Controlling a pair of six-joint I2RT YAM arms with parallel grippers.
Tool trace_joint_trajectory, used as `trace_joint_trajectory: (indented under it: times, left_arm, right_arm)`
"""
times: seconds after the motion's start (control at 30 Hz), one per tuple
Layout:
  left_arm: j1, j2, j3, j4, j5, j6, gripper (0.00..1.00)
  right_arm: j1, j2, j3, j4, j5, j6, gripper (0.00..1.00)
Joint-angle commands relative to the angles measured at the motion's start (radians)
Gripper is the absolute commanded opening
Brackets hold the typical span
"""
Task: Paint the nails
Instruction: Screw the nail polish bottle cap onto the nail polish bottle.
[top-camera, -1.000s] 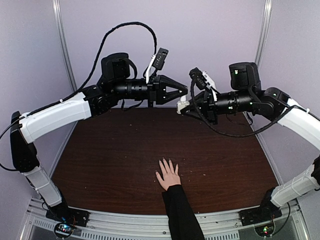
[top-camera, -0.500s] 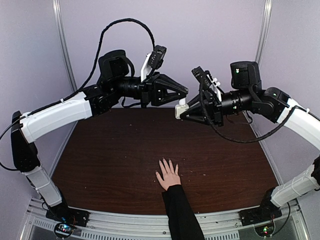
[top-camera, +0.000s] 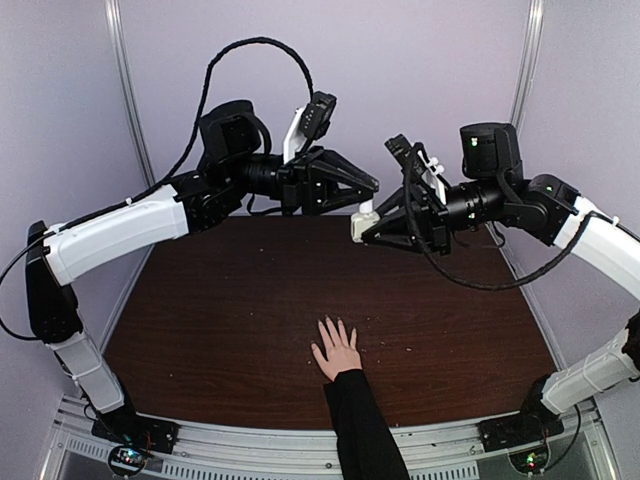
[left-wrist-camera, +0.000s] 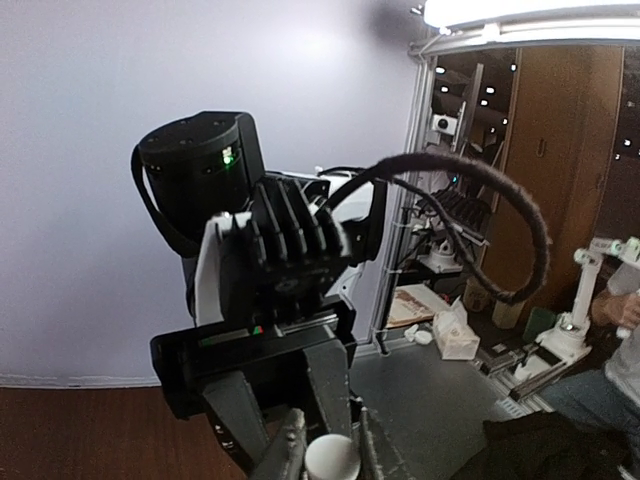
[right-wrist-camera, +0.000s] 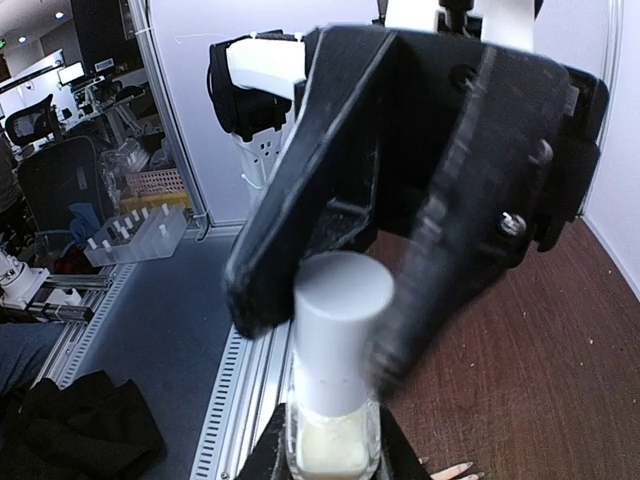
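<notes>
Two robot arms meet high over a dark wooden table (top-camera: 220, 320), the left arm (top-camera: 110, 235) reaching in from one side and the right arm (top-camera: 600, 240) from the other, their tips nearly nose to nose above the far half of the tabletop. On the near half, well below and in front of both grippers, a human hand (top-camera: 337, 350) lies palm down on the wood, fingers slightly spread and pointing away from the arm bases, with a black sleeve (top-camera: 362, 425) running back to the near edge.

The right gripper (top-camera: 359, 232) is clamped on a small clear bottle (right-wrist-camera: 330, 440), gripping the glass body from both sides and holding it in the air. The bottle holds a pale, creamy liquid (right-wrist-camera: 328, 452) that fills the part of the glass showing between the fingers. A white cap (right-wrist-camera: 340, 320), tall and cylindrical, sits on the bottle's neck.

The left gripper (top-camera: 372, 188) has its black fingers one on each side of that cap, loosening from it; in its own wrist view the cap's round top sits between the fingertips.

The nails (top-camera: 331, 322) are at the tips of the outstretched fingers on the table, apart from bottle and grippers, and too small here to tell their colour.
</notes>
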Motion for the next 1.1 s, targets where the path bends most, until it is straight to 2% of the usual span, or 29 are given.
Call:
trace_joint_trajectory:
  times: [0.0, 0.2, 0.33, 0.47, 0.67, 1.07]
  left_arm:
    - [0.015, 0.006, 0.013, -0.135, -0.069, 0.016, 0.34]
    - [0.024, -0.056, 0.002, -0.207, -0.202, 0.076, 0.50]
    - [0.024, -0.119, -0.027, -0.261, -0.338, 0.131, 0.57]
    - [0.024, -0.164, -0.058, -0.305, -0.525, 0.166, 0.59]
    - [0.023, -0.148, -0.023, -0.366, -0.672, 0.160, 0.57]
    - [0.005, -0.049, 0.064, -0.366, -0.736, 0.084, 0.49]
  right_arm:
    - [0.001, -0.016, 0.059, 0.085, 0.001, -0.051, 0.00]
    - [0.001, -0.003, 0.059, 0.025, 0.146, -0.068, 0.00]
    - [0.001, 0.012, 0.070, -0.024, 0.319, -0.061, 0.00]
    - [0.001, 0.026, 0.077, -0.044, 0.486, -0.042, 0.00]
    - [0.007, 0.047, 0.080, -0.052, 0.666, -0.007, 0.00]
    - [0.044, 0.106, 0.119, -0.080, 0.823, 0.043, 0.00]
